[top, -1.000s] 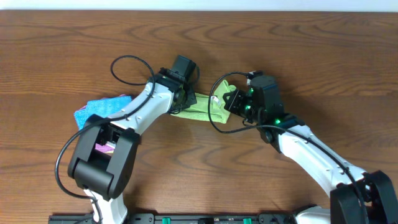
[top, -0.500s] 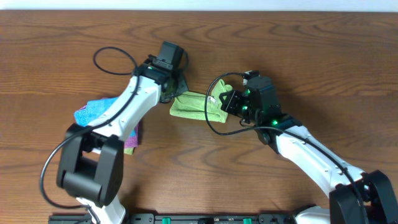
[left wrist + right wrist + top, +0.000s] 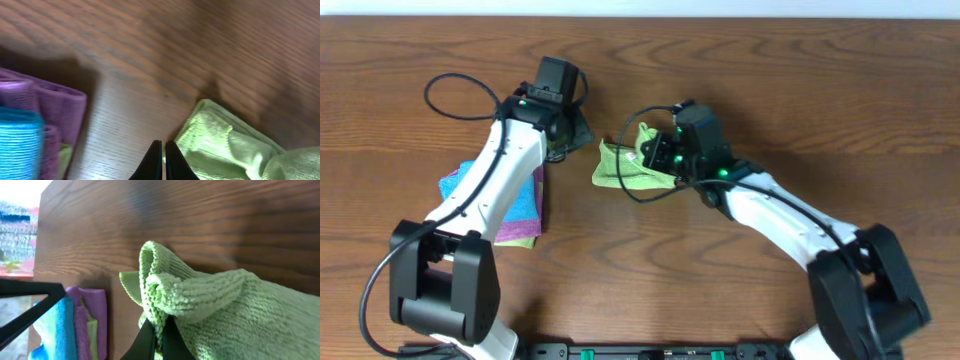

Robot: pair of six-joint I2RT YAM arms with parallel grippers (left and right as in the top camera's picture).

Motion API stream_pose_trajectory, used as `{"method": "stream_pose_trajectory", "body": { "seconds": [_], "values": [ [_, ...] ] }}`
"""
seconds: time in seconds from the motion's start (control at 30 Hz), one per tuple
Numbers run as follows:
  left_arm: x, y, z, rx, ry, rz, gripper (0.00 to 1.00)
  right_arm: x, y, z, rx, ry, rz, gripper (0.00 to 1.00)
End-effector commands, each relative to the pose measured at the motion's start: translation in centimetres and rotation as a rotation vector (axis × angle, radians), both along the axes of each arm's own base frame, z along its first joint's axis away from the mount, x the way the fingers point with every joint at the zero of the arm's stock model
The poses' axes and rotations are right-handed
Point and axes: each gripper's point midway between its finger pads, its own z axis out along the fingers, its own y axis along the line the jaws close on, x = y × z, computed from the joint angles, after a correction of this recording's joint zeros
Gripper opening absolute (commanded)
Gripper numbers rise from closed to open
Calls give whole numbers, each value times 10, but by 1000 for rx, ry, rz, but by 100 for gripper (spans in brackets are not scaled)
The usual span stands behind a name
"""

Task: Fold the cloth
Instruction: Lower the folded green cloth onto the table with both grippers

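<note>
Overhead: my left gripper has let go and backed away to the left of the green cloth. My right gripper has carried its pinched edge leftward, so I judge the fold is under way.

Left wrist: the fingers are closed on nothing. The cloth lies just ahead and right of the tips, and the stack of folded cloths is to their left.

Right wrist: the jaws clamp a bunched edge of the cloth, raised above the table. Ahead-left, the dark shape is probably my left gripper. It and the stack still leave room for a further leftward carry.
</note>
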Motion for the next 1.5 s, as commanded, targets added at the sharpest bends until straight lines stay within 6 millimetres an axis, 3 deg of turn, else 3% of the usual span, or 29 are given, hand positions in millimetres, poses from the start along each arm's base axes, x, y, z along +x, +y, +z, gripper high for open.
{"method": "stream_pose_trajectory", "body": {
  "seconds": [0.0, 0.2, 0.4, 1.1, 1.13, 1.2, 1.3, 1.47],
  "values": [
    [6, 12, 20, 20, -50, 7, 6, 2, 19, -3, -10, -8, 42, 1],
    [7, 26, 26, 25, -61, 24, 6, -2, 42, -15, -20, 8, 85, 1],
    [9, 34, 29, 24, -67, 45, 6, -10, 51, -21, -26, 17, 108, 1],
    [8, 35, 28, 24, -64, 46, 6, -34, 87, -58, -36, 72, 188, 1],
    [8, 35, 28, 25, -62, 46, 6, -34, 88, -56, -34, 67, 192, 6],
    [7, 35, 28, 25, -59, 46, 6, -32, 91, -53, -32, 43, 208, 32],
    [6, 35, 27, 26, -56, 46, 6, -31, 97, -45, -18, 17, 241, 55],
    [5, 35, 28, 26, -54, 46, 6, -30, 110, -28, 19, -22, 314, 77]
  ]
}}
